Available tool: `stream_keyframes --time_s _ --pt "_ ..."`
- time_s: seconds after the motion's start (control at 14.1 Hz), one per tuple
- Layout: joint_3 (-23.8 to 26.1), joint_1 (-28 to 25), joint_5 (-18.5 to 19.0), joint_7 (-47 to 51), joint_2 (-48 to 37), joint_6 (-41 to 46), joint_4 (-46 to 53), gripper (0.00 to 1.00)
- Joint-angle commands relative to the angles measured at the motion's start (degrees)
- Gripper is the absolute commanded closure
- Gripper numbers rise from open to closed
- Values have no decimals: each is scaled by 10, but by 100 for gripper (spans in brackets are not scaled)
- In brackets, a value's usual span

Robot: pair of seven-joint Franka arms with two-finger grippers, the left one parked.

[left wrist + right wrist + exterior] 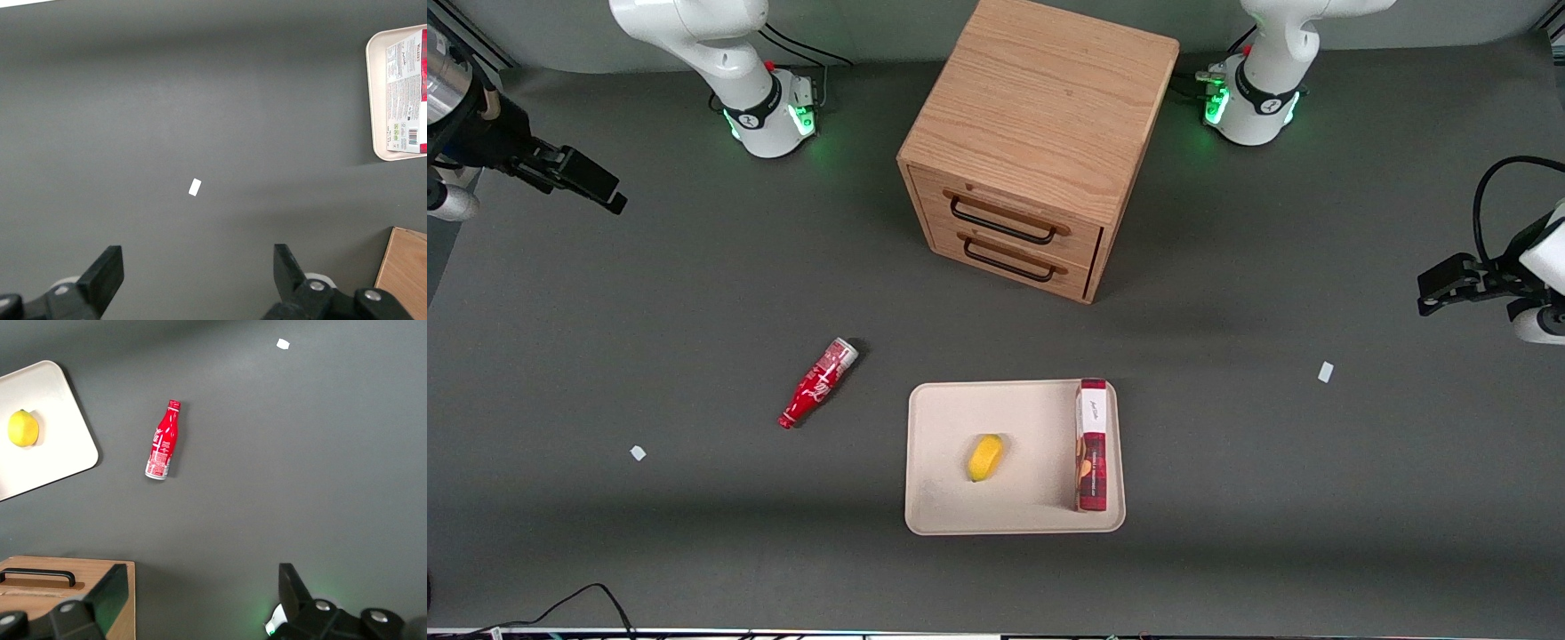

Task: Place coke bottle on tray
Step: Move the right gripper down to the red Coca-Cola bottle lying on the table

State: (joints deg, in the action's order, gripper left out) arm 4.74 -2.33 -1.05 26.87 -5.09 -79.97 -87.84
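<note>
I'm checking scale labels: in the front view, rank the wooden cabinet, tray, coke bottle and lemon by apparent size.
1. wooden cabinet
2. tray
3. coke bottle, lying on the table
4. lemon, on the tray

The gripper hangs open, away from all of them.

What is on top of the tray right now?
On the tray lie a lemon and a red-and-white box along one short edge. The coke bottle lies on the table beside it. The gripper hangs open, high, toward the working arm's end. What lies beneath the box is hidden.
</note>
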Motion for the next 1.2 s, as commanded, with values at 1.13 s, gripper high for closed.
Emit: stream_keyframes --time_s 1.13 --pt "-2 -18 -36 19 71 -4 69 0"
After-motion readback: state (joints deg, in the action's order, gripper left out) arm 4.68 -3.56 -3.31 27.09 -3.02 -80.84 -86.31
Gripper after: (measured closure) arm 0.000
